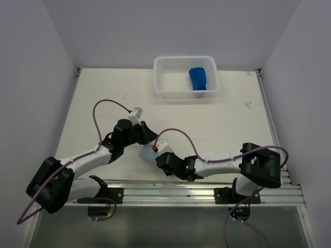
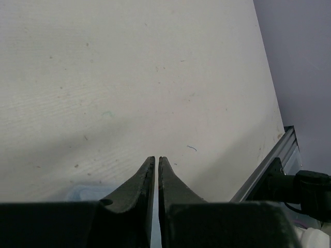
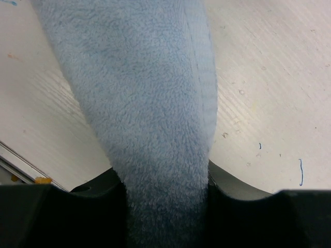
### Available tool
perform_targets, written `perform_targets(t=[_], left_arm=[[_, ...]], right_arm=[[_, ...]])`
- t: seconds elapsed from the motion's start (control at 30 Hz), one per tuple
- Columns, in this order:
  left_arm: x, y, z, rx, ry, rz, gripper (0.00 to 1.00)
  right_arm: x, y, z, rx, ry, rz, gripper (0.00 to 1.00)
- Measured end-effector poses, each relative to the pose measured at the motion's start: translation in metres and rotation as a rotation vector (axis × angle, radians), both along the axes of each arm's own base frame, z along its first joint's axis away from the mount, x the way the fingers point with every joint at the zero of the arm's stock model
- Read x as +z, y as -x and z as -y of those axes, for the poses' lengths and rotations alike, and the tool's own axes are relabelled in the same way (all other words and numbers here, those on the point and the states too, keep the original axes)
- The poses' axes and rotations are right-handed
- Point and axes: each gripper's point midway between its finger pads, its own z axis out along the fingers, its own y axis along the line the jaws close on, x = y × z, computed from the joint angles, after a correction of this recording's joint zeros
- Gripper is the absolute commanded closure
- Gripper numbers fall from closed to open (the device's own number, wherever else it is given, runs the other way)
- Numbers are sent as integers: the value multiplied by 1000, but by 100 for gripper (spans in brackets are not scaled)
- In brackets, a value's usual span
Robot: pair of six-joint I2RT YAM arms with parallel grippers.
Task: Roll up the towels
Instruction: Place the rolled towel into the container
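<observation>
White table (image 1: 103, 103), pale lilac walls (image 1: 31, 77) round it. Upper centre of top view: white basket (image 1: 159, 77) w/ dark blue towel (image 1: 198, 78) bunched in its right half. Pale blue towel (image 3: 150, 93) sits low centre of top view, near the front rail (image 1: 181, 188), btwn the two arms' ends. Right gripper (image 3: 165, 206) is clamped on it; terry fills the gap btwn its fingers, and the cloth runs up to the top of the wrist frame. Left gripper (image 2: 156, 164) is pinched nearly closed, thin slit only, nothing seen btwn the tips, bare table ahead.
</observation>
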Motion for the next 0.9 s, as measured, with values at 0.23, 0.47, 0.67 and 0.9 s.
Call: perform_targets(t=[0.23,0.47,0.67,0.9], left_arm=[[29,-31,-43,115,-27,86,89],[29,-38,-71,170,-82,97,89],[20,-36,-85,189,-130,72,89],[42,-45,-98,231,-131,102,88]], right_arm=[[1,-3,5,-19,39,21,100],[9,-14,5,-25,113,59,100],[32,-40,0,-36,143,97,100],[85,-79,-25,27,181,199,100]])
